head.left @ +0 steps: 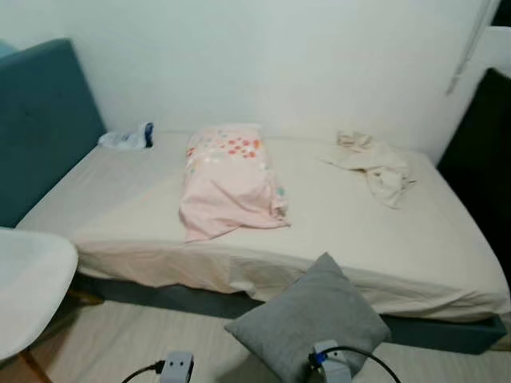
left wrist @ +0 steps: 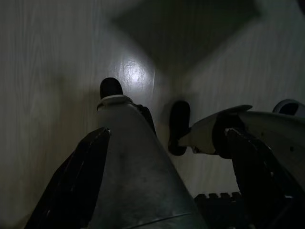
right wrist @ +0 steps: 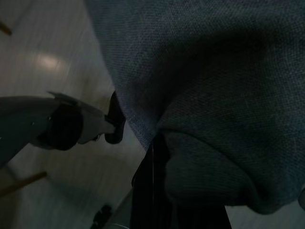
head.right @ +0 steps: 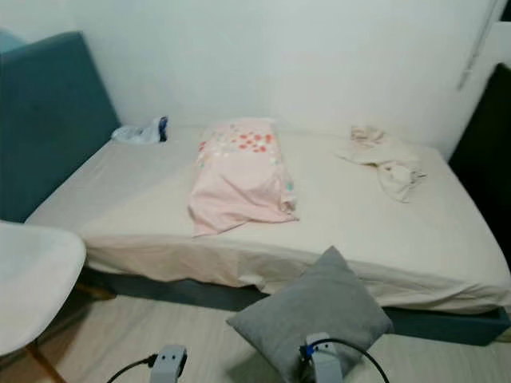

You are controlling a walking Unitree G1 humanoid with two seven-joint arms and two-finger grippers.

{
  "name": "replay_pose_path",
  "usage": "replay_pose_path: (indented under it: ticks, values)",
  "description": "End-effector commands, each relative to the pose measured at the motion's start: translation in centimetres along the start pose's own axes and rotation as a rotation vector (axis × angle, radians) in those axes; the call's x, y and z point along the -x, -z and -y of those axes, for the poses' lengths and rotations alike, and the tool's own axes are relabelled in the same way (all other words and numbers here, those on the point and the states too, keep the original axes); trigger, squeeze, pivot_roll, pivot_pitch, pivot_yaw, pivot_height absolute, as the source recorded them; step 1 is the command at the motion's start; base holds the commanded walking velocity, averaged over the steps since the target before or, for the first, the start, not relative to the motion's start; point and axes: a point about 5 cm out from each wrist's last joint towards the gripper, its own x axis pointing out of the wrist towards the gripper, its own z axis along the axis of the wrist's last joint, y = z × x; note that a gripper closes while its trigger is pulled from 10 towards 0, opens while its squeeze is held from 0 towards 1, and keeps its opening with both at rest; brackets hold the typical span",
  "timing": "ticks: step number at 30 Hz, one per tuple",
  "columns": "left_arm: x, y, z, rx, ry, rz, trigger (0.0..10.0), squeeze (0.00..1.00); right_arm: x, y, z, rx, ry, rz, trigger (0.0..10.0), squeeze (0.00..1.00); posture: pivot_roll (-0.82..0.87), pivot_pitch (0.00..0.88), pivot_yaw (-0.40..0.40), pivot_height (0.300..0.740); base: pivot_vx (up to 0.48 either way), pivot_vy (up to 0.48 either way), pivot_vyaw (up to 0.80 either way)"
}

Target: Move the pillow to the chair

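Observation:
A grey square pillow (head.left: 311, 319) hangs corner-up in front of the bed's near edge, above the floor. My right gripper (right wrist: 159, 157) is shut on a fold of its fabric from below, and one black finger (right wrist: 145, 191) presses into the cloth. The right wrist (head.left: 331, 363) shows at the pillow's lower corner. The white chair (head.left: 28, 287) stands at the near left, its seat bare. My left arm (head.left: 177, 368) hangs idle low at the centre-left. Its gripper (left wrist: 167, 136) is open over the floor, beside my own legs.
The bed (head.left: 144, 199) with a beige sheet spans the view, with a teal headboard (head.left: 40, 120) at the left. On it lie a pink pillow (head.left: 227, 179), a crumpled beige cloth (head.left: 374, 163) and a small white-and-blue item (head.left: 128, 139). Pale wood floor (head.left: 136, 335) lies between the bed and the chair.

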Motion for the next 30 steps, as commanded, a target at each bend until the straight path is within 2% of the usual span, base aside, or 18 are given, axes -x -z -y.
replay_pose_path:
  ticks: [1,16,30]
  values:
    - [0.1,0.0,-0.4,0.009,-0.017,0.002,10.0,0.00,-0.2,-0.6,-0.3,0.004,-0.011,0.021,10.0,0.00,0.03,0.000,-0.014,0.740,0.000,0.000,0.60]
    - [0.2,-0.2,-0.8,-0.018,-0.038,0.019,10.0,0.00,-0.2,-0.5,-0.3,0.004,-0.004,0.018,10.0,0.00,0.02,0.000,-0.004,0.740,0.000,0.000,0.60]
    - [0.3,-0.3,-1.1,-0.022,-0.047,0.026,10.0,0.00,-0.5,-1.8,-1.3,-0.073,-0.086,0.089,10.0,0.00,0.03,0.000,0.000,0.740,0.000,0.000,0.60]
